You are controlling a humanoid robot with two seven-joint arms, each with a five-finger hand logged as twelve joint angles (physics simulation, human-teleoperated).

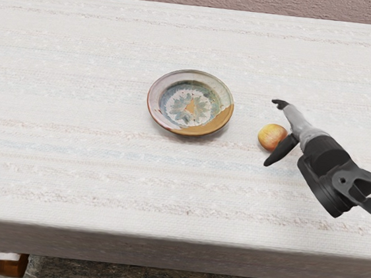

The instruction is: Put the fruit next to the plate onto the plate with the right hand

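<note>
1. Presently the fruit point(271, 136) lies on the bench point(70, 167) just to the right of the plate point(222, 119). It is clear of the rim, so you should judge the transfer as not yet made.
2. Your right hand point(300, 132) sits on the side of the fruit away from the plate. Its fingers point(281, 150) are spread and hold nothing. One reaches past the fruit's far side and another lies along its near side. You cannot tell whether either one touches the skin.
3. Your left arm does not appear in this view.
4. Hazard, rolling: the fruit is round and rests on a small contact patch. If one finger arrives before the other, expect it to roll towards the plate or out of the span.
5. Hazard, pinch: closing on the curved flanks rather than across the widest part would likely squeeze the fruit out of the grasp.
6. Hazard, rim: the plate has a raised edge. Carry the fruit too low and it may strike the rim, shifting or tipping the plate.
7. Hazard, release: let go with the fruit off-centre and it may roll across the shallow well of the plate and over the edge.
8. Materials: the fruit is smooth-skinned, yellow blushed with red. The plate is round glazed ceramic with a brown rim and a leaf motif in a pale green centre. The bench top is pale with faint lengthwise streaks. The hand is dark, hard and slender-fingered.
</note>
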